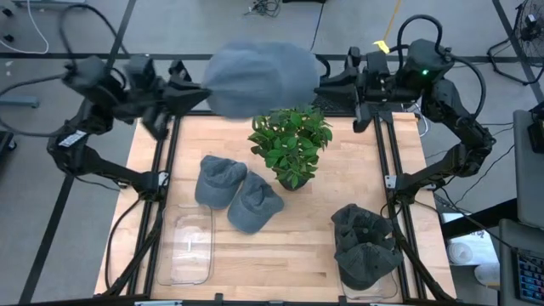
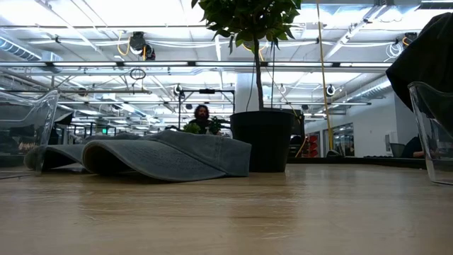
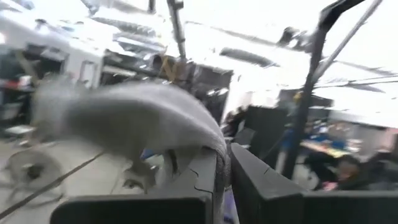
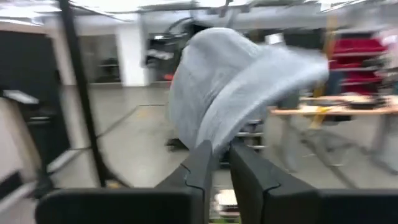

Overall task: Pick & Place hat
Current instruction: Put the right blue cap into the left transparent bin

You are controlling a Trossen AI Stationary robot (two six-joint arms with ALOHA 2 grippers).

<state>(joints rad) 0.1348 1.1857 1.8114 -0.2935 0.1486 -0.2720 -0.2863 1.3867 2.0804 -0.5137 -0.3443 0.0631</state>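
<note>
Both sets of jaws pinch the grey hat point(image 1: 259, 78): the left gripper point(image 1: 202, 92) holds one edge and the right gripper point(image 1: 327, 81) the opposite, stretching it aloft above the plant point(image 1: 291, 144), probably so it clears the leaves.

My wooden surface point(image 1: 280, 242) carries a potted plant point(image 1: 291, 143), two grey hats point(image 1: 238, 194), and two clear bins point(image 1: 186, 248).

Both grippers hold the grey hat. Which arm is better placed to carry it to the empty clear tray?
Left, probably: the left gripper pinches the hat, and the clear tray lies on its side; the right gripper would have to cross the plant.
</note>
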